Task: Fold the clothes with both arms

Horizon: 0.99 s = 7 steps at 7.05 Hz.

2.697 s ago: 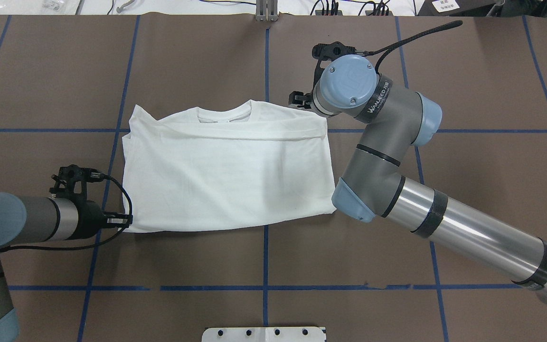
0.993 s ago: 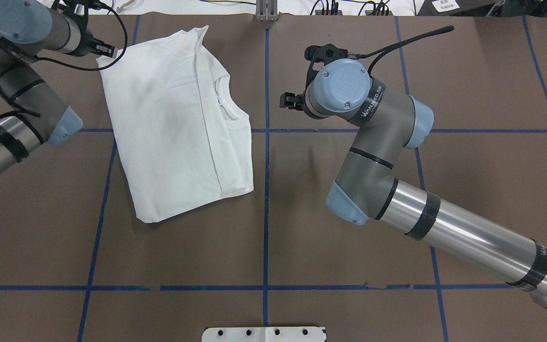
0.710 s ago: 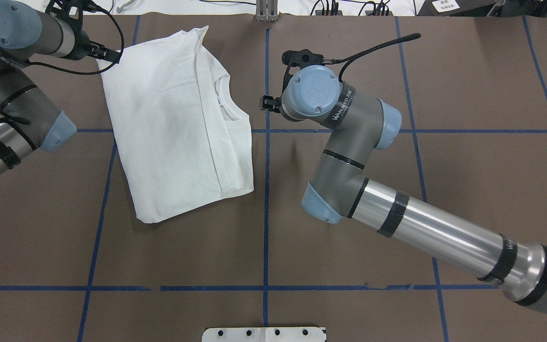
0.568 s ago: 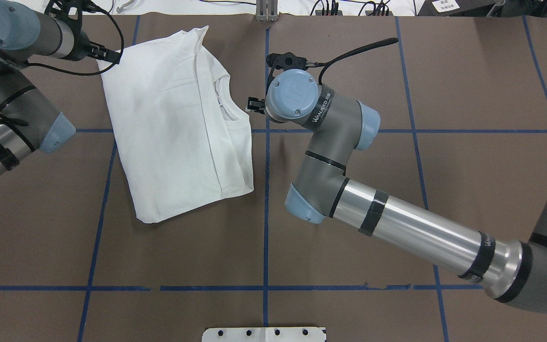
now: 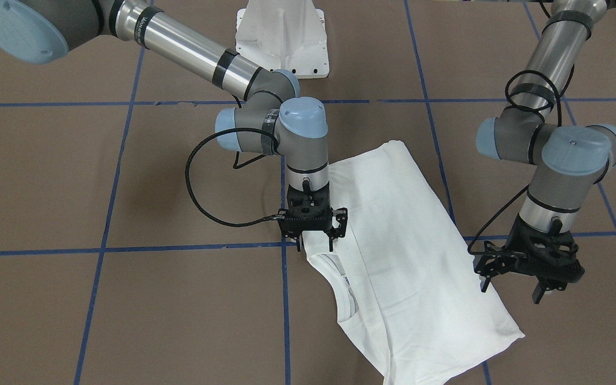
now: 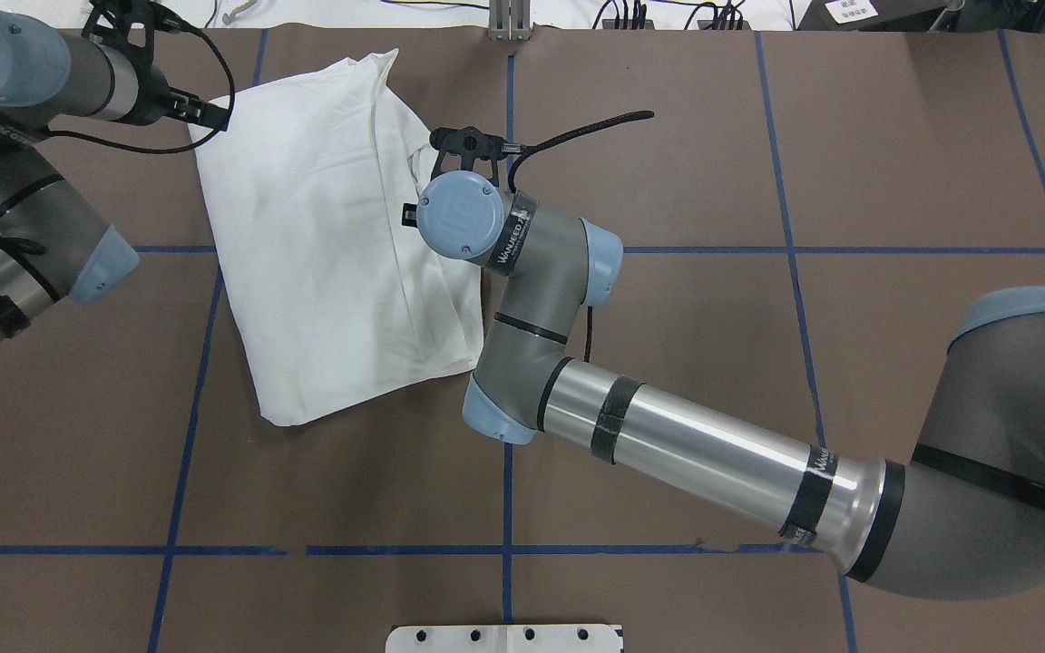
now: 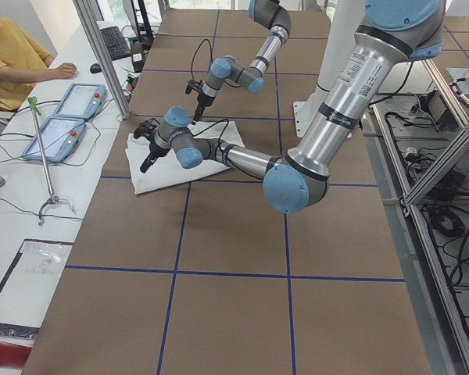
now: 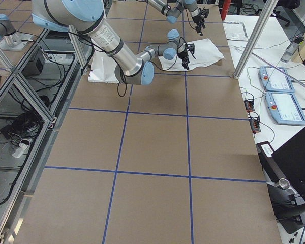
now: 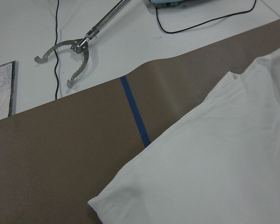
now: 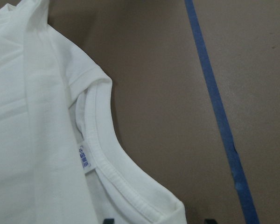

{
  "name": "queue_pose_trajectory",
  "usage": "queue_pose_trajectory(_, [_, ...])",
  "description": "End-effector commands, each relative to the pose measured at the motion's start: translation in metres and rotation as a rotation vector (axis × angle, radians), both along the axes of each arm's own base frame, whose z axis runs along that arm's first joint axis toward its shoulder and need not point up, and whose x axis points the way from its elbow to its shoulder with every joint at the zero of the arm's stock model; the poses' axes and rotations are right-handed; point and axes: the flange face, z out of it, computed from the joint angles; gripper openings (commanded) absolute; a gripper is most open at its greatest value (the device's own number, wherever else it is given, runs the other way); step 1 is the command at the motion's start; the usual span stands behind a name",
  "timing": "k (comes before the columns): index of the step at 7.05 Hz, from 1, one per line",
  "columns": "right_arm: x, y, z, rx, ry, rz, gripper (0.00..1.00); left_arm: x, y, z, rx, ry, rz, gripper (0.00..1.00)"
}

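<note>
Two grippers, both released. Right gripper hangs over the collar with jaws wide apart and nothing between them; by its wrist view they straddle the shirt's edge, one over cloth, one over bare table; contact with the cloth cannot be told. Left gripper is also spread and empty, just beside the shirt's far-left corner.

Shirt lies folded to a long strip in the table's far-left part, its far end at the far edge; the long axis runs far to near, leaning toward the right edge as it comes near; collar and tag sit on the long side facing the table's middle.

Relation that matters: from the right gripper the cloth lies toward the left edge, across the strip's width; right arm is nearer the collar side, left arm the far corner. Judgement: the pinch at the collar edge comes next, fold not yet begun.
</note>
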Motion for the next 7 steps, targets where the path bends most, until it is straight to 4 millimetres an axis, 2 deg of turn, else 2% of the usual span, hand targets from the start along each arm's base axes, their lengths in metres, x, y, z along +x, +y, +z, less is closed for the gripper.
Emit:
queue_pose_trajectory(1, [-0.0053, 0.0007, 0.0043, 0.007, 0.016, 0.004, 0.62, -0.0002, 0.0018, 0.0046, -0.004, -0.004, 0.002, 1.00])
queue_pose_trajectory(6, [-0.0096, 0.0043, 0.0122, 0.010, 0.039, -0.010, 0.45, -0.0006, 0.0021, 0.0057, -0.005, -0.006, 0.001, 1.00])
queue_pose_trajectory(7, [-0.0097, 0.0043, 0.0126, 0.029, 0.057, -0.028, 0.29, -0.0006, 0.0021, 0.0057, -0.005, -0.006, 0.001, 1.00])
